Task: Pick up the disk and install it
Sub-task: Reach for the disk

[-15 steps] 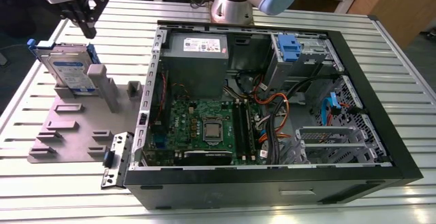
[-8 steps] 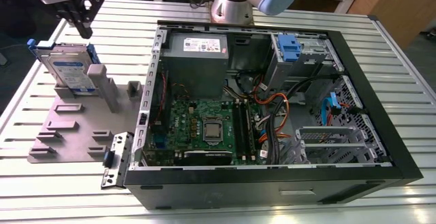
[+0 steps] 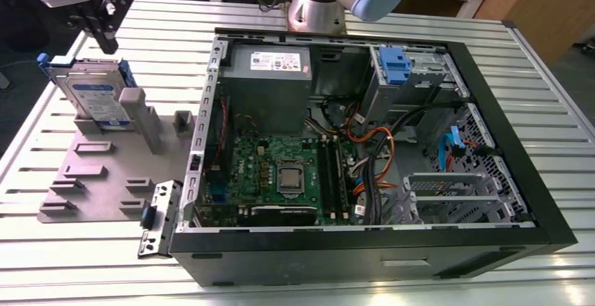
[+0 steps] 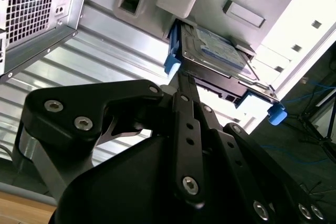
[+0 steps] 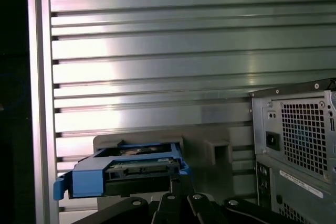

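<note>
An open computer case (image 3: 372, 257) is laid flat on a slatted aluminium table (image 3: 83, 264). Inside it are noted a green motherboard (image 3: 279, 173), a grey power supply (image 3: 269, 76), orange cables (image 3: 367, 135) and a blue clip (image 3: 394, 65). A grey fixture plate (image 3: 102, 180) is set just beside the case, at the exterior view's left.

Table (image 3: 520, 48), slatted aluminium. Carries one open black computer case (image 3: 372, 261) and, beside it on the exterior view's left, one grey fixture plate (image 3: 102, 173).

disk (image 3: 96, 97) silver-grey, white-and-blue label, blue rail | pincer (image 3: 105, 41) black | table (image 3: 83, 264) silver, ribbed stripes | fixture plate (image 3: 102, 180) dull grey | motherboard (image 3: 269, 159) green | computer case (image 3: 372, 257) black
</note>
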`<state>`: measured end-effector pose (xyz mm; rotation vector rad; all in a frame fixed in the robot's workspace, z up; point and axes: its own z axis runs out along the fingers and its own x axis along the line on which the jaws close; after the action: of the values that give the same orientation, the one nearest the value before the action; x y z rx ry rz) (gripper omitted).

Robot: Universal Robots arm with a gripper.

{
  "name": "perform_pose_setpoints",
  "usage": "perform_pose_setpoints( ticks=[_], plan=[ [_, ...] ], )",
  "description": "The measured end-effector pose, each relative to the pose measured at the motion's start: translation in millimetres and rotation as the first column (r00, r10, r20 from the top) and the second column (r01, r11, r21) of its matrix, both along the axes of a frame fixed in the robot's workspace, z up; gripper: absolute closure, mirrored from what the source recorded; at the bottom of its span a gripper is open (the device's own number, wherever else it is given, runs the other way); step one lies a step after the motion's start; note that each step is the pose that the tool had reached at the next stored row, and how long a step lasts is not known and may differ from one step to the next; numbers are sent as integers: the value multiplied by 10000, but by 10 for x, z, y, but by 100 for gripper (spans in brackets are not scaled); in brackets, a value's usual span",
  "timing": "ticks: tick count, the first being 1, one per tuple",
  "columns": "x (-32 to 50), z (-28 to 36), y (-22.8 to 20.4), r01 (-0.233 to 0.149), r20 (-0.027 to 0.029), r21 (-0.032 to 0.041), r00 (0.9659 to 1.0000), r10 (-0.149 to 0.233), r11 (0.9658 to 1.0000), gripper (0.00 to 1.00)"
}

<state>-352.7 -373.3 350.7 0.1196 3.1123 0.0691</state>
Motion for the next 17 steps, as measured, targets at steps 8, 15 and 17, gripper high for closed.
perform_pose_setpoints(
  ticks=[8,15,17],
  plan=[
    [-10,-8,0,0,-34,-9,10000,0,10000,89],
    [-11,-21,0,0,-520,-18,9986,-1,10000,89],
    [-10,-20,0,0,-521,-20,9986,-1,10000,89]
  ],
)
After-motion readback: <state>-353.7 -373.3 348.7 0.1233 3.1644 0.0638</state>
